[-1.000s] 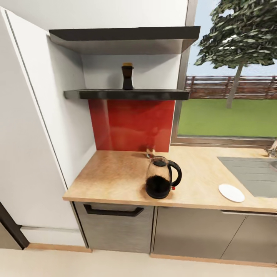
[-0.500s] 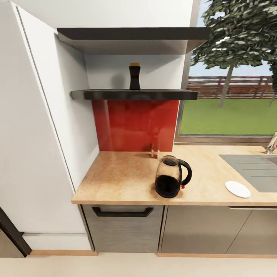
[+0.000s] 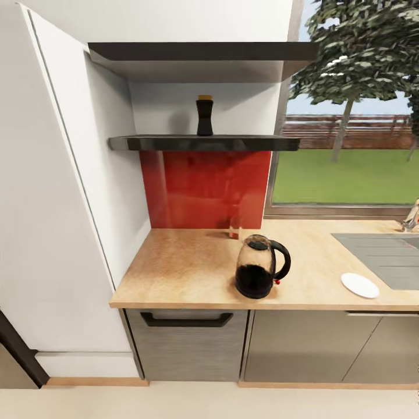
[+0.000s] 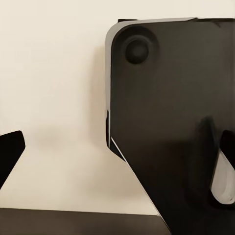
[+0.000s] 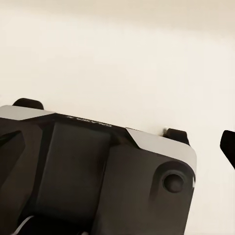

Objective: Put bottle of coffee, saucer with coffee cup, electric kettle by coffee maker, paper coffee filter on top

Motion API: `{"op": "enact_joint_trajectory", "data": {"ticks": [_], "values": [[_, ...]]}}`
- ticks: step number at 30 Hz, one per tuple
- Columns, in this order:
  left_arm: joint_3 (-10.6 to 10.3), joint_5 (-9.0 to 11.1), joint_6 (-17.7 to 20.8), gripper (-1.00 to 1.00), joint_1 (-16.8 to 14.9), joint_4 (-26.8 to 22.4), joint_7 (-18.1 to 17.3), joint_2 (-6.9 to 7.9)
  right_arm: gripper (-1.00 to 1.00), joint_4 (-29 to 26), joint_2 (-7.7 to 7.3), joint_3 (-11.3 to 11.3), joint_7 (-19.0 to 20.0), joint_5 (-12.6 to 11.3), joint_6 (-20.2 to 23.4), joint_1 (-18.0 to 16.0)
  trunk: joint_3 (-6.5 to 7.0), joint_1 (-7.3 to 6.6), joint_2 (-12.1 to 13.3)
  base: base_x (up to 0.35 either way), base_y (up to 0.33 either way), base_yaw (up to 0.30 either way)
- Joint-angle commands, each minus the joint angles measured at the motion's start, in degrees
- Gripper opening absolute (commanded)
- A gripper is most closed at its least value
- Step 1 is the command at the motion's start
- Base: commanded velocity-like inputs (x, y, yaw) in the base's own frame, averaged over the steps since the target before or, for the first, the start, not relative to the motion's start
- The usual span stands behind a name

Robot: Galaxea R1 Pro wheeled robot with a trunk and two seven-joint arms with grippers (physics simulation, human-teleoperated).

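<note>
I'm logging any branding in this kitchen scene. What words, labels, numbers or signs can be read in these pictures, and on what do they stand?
Robot base, right wrist view: a short line of pale print near its top edge, too small and blurred to read.
Bottle of coffee on the kitchen shelf: no readable label.
Electric kettle, saucer: no text.

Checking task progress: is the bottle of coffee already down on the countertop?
No, the bottle of coffee stands on the kitchen shelf, above the kitchen countertop.

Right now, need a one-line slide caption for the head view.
Electric kettle and saucer on the kitchen countertop; bottle of coffee on the kitchen shelf.
</note>
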Motion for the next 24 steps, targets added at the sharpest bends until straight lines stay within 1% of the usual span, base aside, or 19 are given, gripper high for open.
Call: {"op": "enact_joint_trajectory", "data": {"ticks": [1, 6, 14, 15, 16, 17, 18, 19, 20, 21, 22, 24], "values": [[0.28, -0.24, -0.10, 1.00, 0.01, -0.07, -0.02, -0.01, 1.00, -0.07, -0.01, 0.43, 0.03, 0.22, 0.13, -0.03, -0.12, 0.02, -0.12, -0.167, -0.115, 0.000], [0.38, 0.00, -0.10, 1.00, 0.01, -0.07, -0.02, 0.04, 1.00, -0.13, 0.05, 0.41, -0.01, 0.18, 0.13, -0.03, -0.12, 0.02, -0.12, -0.170, -0.082, 0.000], [0.07, -0.01, -0.09, 1.00, -0.22, -0.30, -0.16, 0.09, 1.00, -0.20, 0.09, 0.37, 0.04, 0.14, 0.21, -0.03, -0.12, 0.02, -0.12, -0.017, -0.006, 0.000], [-0.01, -0.23, -1.48, 1.00, -1.96, -6.55, -0.62, 1.57, 1.00, -0.07, -0.01, 0.43, -0.02, 0.21, 0.15, -0.03, -0.12, 0.02, -0.12, 0.000, 0.000, 0.000], [0.00, -0.21, -2.03, 1.00, -2.11, -8.91, -0.67, 1.97, 1.00, -0.06, -0.02, 0.44, -0.02, 0.21, 0.14, -0.03, -0.12, 0.02, -0.12, 0.000, 0.000, 0.000], [-0.09, -0.23, -2.59, 1.00, -2.23, -12.79, -0.83, 2.42, 1.00, -0.05, -0.02, 0.45, -0.02, 0.26, 0.13, -0.03, -0.12, 0.02, -0.12, 0.000, 0.000, 0.000], [-0.19, -0.22, -2.80, 1.00, -2.28, -15.60, -1.00, 2.58, 1.00, -0.03, -0.02, 0.45, -0.02, 0.28, 0.13, 0.00, -0.12, 0.02, -0.12, 0.000, 0.000, 0.000], [-0.24, -0.22, -2.88, 1.00, -2.30, -17.01, -1.19, 2.62, 1.00, -0.03, -0.02, 0.45, -0.02, 0.29, 0.13, 0.03, -0.12, 0.02, -0.12, 0.000, 0.000, 0.000], [-0.31, -0.22, -3.00, 1.00, -2.29, -19.78, -1.94, 2.66, 1.00, -0.01, -0.02, 0.45, -0.02, 0.30, 0.13, 0.18, -0.12, 0.02, -0.12, 0.000, 0.000, 0.000], [-0.34, -0.21, -3.05, 1.00, -2.30, -21.12, -2.55, 2.67, 1.00, 0.00, -0.02, 0.45, -0.02, 0.30, 0.13, 0.35, -0.12, 0.02, -0.12, 0.000, 0.000, 0.000], [-0.38, -0.23, -3.10, 1.00, -2.34, -23.72, -4.31, 2.66, 1.00, -0.01, -0.02, 0.45, -0.02, 0.30, 0.13, 0.84, -0.12, 0.02, -0.12, 0.000, 0.000, 0.000], [-0.37, -0.23, -3.06, 1.00, -2.50, -28.87, -9.44, 2.63, 1.00, -0.03, -0.02, 0.45, -0.02, 0.31, 0.13, 1.74, -0.12, 0.02, -0.12, 0.000, 0.000, 0.000]]}}
